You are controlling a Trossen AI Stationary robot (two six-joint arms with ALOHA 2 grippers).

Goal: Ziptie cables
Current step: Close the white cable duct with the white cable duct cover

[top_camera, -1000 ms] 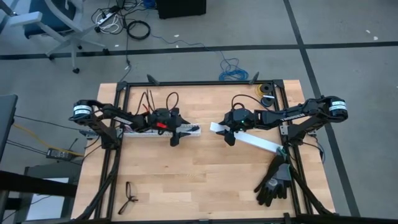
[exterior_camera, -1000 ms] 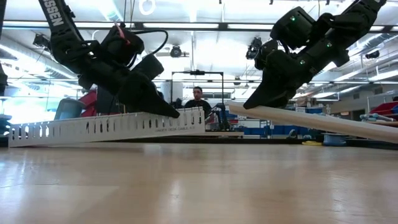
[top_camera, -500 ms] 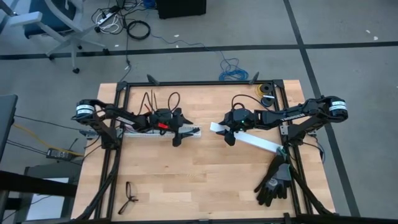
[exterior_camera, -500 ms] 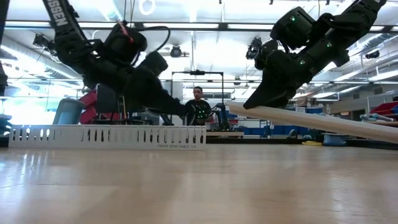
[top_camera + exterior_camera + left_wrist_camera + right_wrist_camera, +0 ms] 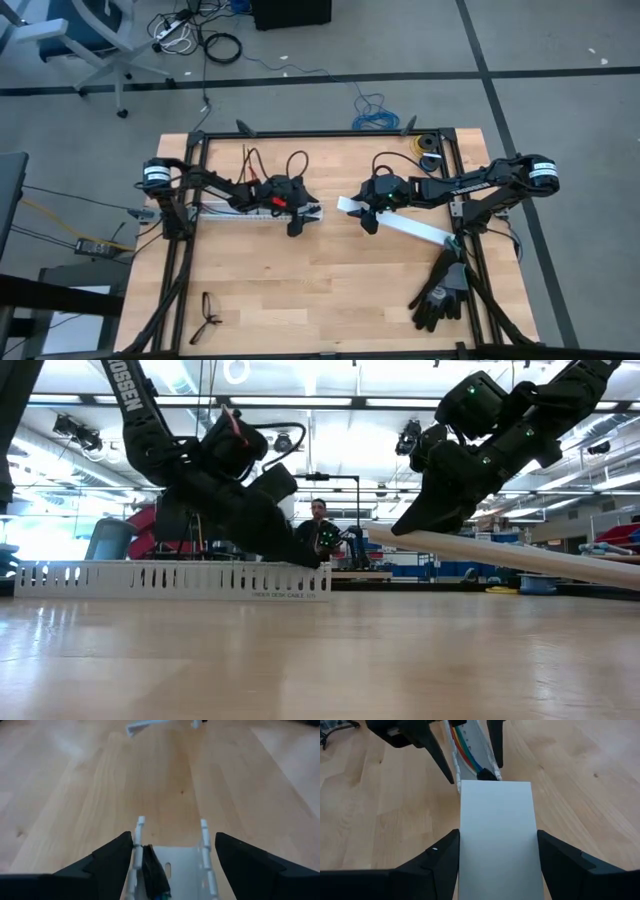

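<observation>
Two arms are over the wooden surface (image 5: 320, 300) as I watch remotely.

Left end effector (image 5: 297, 222): it sits at the open end of the slotted white channel (image 5: 235, 213), which lies flat on the surface. From the left wrist view its fingers (image 5: 112, 862) are spread, one outside each channel wall, and I see nothing pinched between them.

Cables (image 5: 466, 760): the coloured wires lie inside that channel. From the right wrist view I see red, yellow, green and blue strands running along the channel floor, with the dark sheath (image 5: 488, 774) at the channel's open end. The left wrist view shows the same sheath (image 5: 154, 875) lying against one wall.

Right end effector (image 5: 369, 217): it is at the near end of the flat white strip (image 5: 415, 229), the end facing the channel. In the right wrist view the strip (image 5: 497, 840) fills the gap between the spread fingers (image 5: 432, 865), which flank its two edges. In the low view the strip (image 5: 520, 557) is tilted, its gripped end raised off the surface.

Elsewhere on the surface: black gloves (image 5: 440, 295) at the near right corner, a pair of glasses (image 5: 207, 317) at the near left. A person (image 5: 320, 530) is visible in the room behind.
</observation>
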